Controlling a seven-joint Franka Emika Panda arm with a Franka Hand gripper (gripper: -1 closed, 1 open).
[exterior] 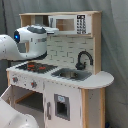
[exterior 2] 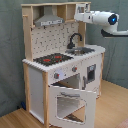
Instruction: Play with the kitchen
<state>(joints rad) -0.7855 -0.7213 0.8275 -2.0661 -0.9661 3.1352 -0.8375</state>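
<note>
At kitchen microwave door: arm (exterior 2: 100, 18) moves, pincer state unclear; oven door (exterior 2: 70, 104) open.

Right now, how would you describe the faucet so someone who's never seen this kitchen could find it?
Start at the kitchen, the tall white and light wood toy unit. Along its countertop, pass the black stovetop with red rings to the silver sink beside it. The faucet stands behind that sink against the tiled backsplash: the only black, arched piece there.
</note>
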